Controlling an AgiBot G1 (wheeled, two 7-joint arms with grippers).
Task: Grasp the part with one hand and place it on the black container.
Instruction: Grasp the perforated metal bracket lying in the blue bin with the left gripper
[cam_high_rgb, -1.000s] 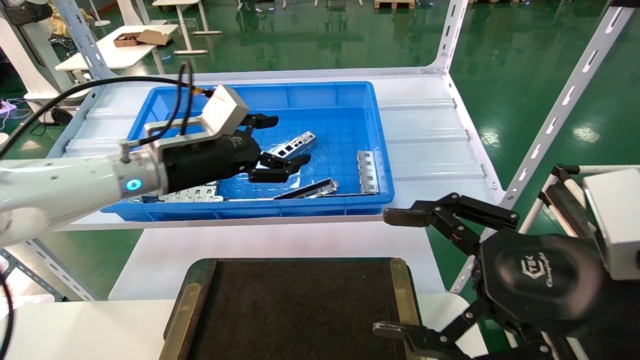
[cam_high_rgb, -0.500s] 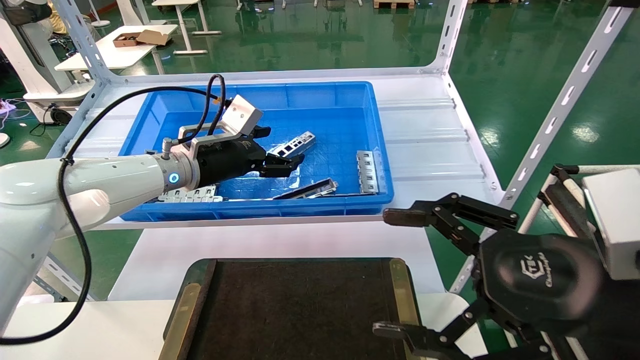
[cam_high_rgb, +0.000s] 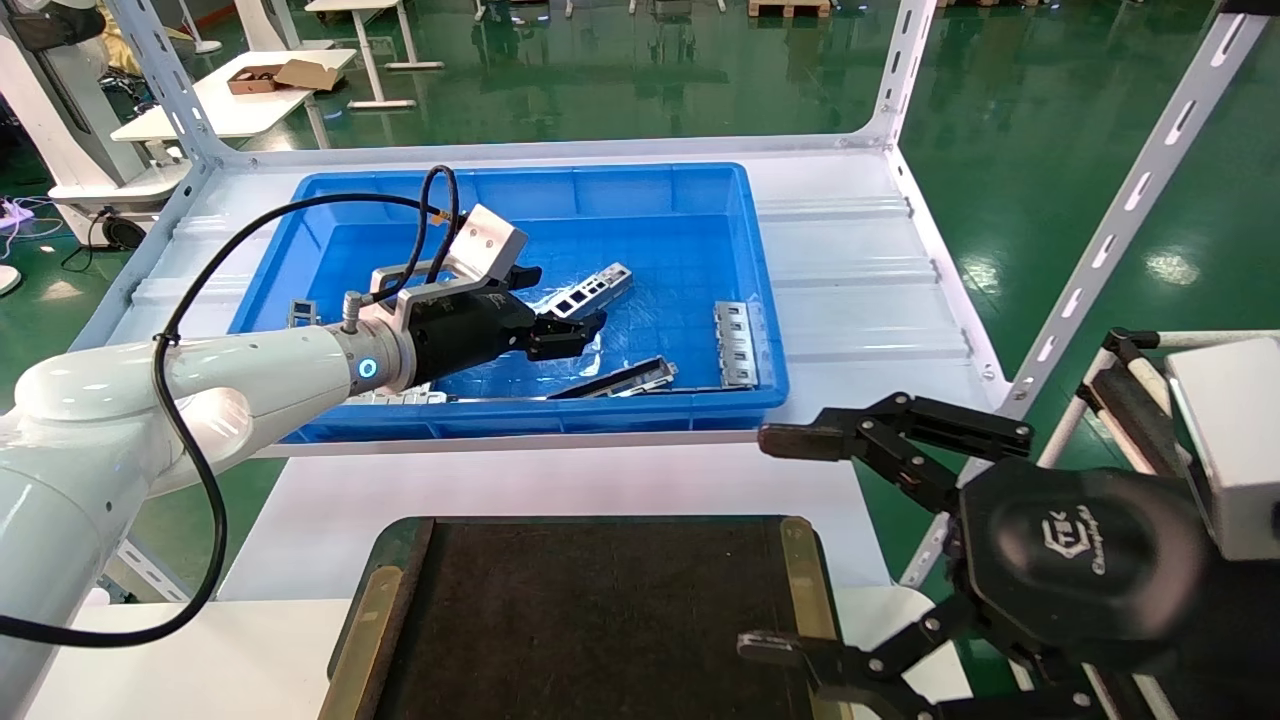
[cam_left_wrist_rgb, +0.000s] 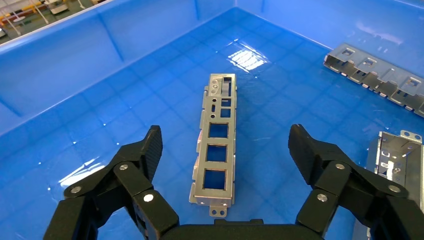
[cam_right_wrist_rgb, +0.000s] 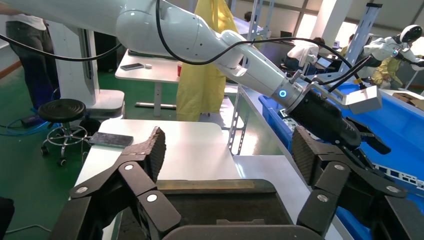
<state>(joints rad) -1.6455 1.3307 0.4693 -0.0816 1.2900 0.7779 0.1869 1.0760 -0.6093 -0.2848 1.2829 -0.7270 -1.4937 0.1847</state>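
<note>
Left hand (cam_left_wrist_rgb: 220, 165) has dipped lower into the blue bin (cam_high_rgb: 700, 190) — fingers wide open, holding nothing — with the part (cam_left_wrist_rgb: 216, 145) lying flat between them, ready to grab.

The only lettering I could read was on my right gripper (cam_high_rgb: 800, 545): an embossed white logo on its black housing, a angular emblem beside the letters "TEK", with a line of script beneath it that was too small to make out. Nothing else carried legible text.
</note>
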